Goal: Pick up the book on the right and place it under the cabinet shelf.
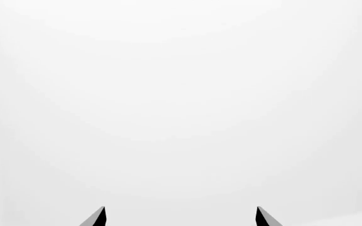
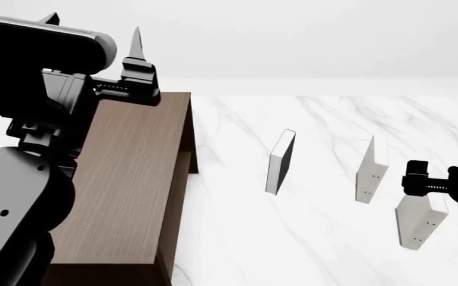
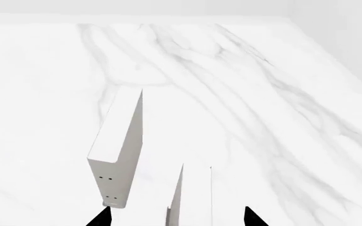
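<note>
The book (image 2: 420, 223) stood upright on the marble counter (image 2: 309, 238) at the near right, its pale spine with two dark dots facing the viewer. The right tool (image 2: 428, 186) hung just over its top edge; in the right wrist view the book (image 3: 193, 197) sat between the dark fingertips (image 3: 99, 217), which stood apart on either side without clearly touching it. A second white book (image 2: 371, 170) stood just beyond, and a black-faced book (image 2: 281, 161) farther left. The cabinet shelf (image 2: 126, 179) stood at the left. The left tool (image 2: 93, 27) was raised above it, fingertips (image 1: 96, 217) wide apart, holding nothing.
</note>
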Robot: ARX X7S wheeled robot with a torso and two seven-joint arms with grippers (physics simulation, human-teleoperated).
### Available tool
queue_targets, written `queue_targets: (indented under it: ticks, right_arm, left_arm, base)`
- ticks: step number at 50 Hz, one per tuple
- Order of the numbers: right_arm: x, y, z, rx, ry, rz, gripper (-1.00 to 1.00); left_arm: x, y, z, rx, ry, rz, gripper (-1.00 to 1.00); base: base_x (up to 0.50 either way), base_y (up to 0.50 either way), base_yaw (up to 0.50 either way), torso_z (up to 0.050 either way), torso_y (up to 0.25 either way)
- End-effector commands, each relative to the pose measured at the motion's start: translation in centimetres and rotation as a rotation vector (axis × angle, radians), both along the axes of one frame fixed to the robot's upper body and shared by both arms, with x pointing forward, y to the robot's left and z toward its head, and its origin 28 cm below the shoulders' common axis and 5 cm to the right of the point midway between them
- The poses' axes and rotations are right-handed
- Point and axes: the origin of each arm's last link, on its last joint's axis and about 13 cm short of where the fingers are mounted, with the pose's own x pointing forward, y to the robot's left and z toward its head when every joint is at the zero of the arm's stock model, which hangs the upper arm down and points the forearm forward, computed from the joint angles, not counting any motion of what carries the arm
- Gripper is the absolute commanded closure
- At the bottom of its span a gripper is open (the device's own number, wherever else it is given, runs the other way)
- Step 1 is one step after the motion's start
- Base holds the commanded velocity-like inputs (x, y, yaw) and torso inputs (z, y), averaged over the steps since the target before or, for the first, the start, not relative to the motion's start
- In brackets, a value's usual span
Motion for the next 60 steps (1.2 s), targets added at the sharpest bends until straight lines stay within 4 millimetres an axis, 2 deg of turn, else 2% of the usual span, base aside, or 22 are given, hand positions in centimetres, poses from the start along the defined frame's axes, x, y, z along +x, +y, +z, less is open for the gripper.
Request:
queue_targets:
  ticks: [1, 28, 60]
  right_arm:
    - [-0.1, -0.3, -0.6, 0.006, 0.000, -0.020, -1.00]
    - [0.2, -0.9, -1.7, 0.026, -0.001, -0.057, -1.00]
    - [0.9, -1.4, -4.0, 0.055, 0.022, -0.091, -1.00]
  left_arm:
    - [0.0, -0.1, -0.1, 0.004, 0.004, -0.001, -1.00]
    - [0.2, 0.0, -0.2, 0.007, 0.010, 0.000, -1.00]
    - [0.4, -0.3, 0.2, 0.025, 0.011, -0.002, -1.00]
  base:
    - [0.00, 0.00, 0.00, 0.000, 0.000]
    - [0.00, 0.00, 0.00, 0.000, 0.000]
    - [0.00, 0.00, 0.00, 0.000, 0.000]
